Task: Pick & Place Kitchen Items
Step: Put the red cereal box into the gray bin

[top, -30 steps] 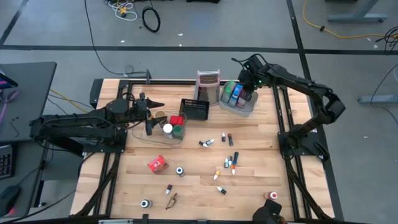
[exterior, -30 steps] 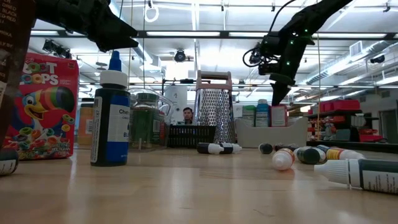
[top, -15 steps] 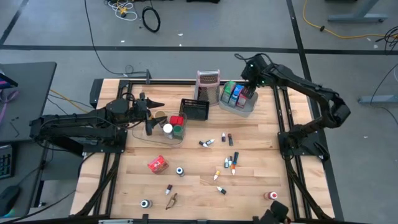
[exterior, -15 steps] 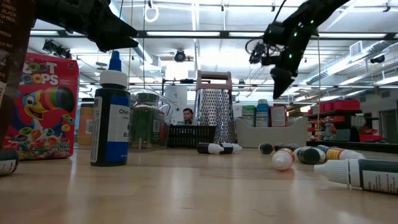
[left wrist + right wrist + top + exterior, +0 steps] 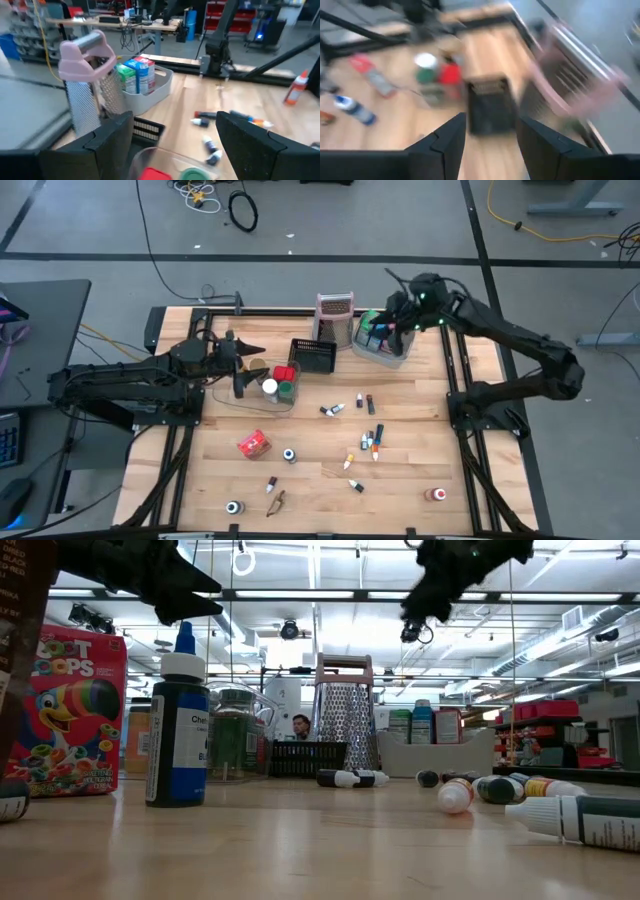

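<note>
Grey tray (image 5: 398,358) holds green, blue, red packets (image 5: 377,330); right hand (image 5: 392,306) above

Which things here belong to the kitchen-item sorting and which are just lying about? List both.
Job items:
packets standing in the grey tray
jars in the clear tub
small bottles loose on the table
red cereal box

Just there:
box grater
black mesh basket
</note>
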Action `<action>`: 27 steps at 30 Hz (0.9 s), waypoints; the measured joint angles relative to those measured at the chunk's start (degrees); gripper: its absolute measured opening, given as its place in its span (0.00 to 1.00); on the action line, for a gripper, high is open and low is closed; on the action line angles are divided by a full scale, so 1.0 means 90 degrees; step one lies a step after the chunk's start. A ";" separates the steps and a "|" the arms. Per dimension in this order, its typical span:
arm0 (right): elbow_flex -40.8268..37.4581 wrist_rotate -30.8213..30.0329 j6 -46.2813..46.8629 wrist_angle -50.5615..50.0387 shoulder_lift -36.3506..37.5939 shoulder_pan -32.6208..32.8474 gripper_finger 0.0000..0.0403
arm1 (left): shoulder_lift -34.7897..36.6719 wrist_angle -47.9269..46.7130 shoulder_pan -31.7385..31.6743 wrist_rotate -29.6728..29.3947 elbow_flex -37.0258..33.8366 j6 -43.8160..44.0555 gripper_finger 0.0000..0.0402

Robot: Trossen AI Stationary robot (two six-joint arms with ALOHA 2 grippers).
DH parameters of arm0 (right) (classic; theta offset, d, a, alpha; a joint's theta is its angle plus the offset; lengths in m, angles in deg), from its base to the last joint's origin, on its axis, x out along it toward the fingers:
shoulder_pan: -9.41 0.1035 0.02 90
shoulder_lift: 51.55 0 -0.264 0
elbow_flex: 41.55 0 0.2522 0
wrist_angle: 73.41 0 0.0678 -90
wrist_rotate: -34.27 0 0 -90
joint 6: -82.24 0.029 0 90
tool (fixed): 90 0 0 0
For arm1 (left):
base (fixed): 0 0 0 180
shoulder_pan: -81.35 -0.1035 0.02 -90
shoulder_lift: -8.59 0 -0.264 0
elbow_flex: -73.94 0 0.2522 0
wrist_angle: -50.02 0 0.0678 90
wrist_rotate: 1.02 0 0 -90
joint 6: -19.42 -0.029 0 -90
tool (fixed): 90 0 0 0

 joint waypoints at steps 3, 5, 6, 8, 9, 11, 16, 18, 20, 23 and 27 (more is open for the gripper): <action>-0.0335 0.0055 -0.0013 0.1106 -0.0063 0.0625 0.45 | 0.0000 -0.0005 0.0000 -0.0020 -0.0001 0.0324 0.72; -0.0738 0.0059 -0.0043 0.2020 -0.0127 0.1039 0.45 | -0.0001 0.0013 -0.0001 -0.0112 0.0000 0.0414 0.72; -0.0952 0.0049 -0.0052 0.2471 -0.0144 0.1229 0.45 | -0.0018 0.0017 0.0000 -0.0170 0.0001 0.0507 0.72; -0.1404 0.0054 -0.0113 0.3266 -0.0171 0.1589 0.45 | -0.0091 0.0019 -0.0001 -0.0196 0.0000 0.0696 0.72; -0.1631 0.0044 -0.0143 0.3679 -0.0187 0.1757 0.45 | -0.0112 -0.0007 -0.0002 -0.0077 -0.0002 0.0706 0.72; -0.2130 0.0042 -0.0211 0.4489 -0.0187 0.2073 0.45 | -0.0164 0.0076 0.0004 0.0530 -0.0006 0.0573 0.72; -0.3086 0.0049 -0.0418 0.6555 -0.0187 0.2538 0.45 | -0.0552 0.1061 0.0380 0.1868 0.0001 0.0543 0.68; -0.3203 0.0040 -0.0435 0.7023 -0.0184 0.2603 0.45 | -0.0771 0.1414 0.0676 0.1936 0.0003 0.0483 0.66; -0.3211 0.0042 -0.0481 0.7272 -0.0183 0.2630 0.45 | -0.1008 0.1473 0.0989 0.1921 0.0039 0.0373 0.64; -0.3211 0.0040 -0.0507 0.7372 -0.0177 0.2627 0.45 | -0.1310 0.0896 0.1506 0.1486 0.0329 0.0338 0.61; -0.3211 0.0037 -0.0507 0.7315 -0.0177 0.2625 0.45 | -0.1599 -0.0854 0.2120 0.0473 0.1092 0.0122 0.57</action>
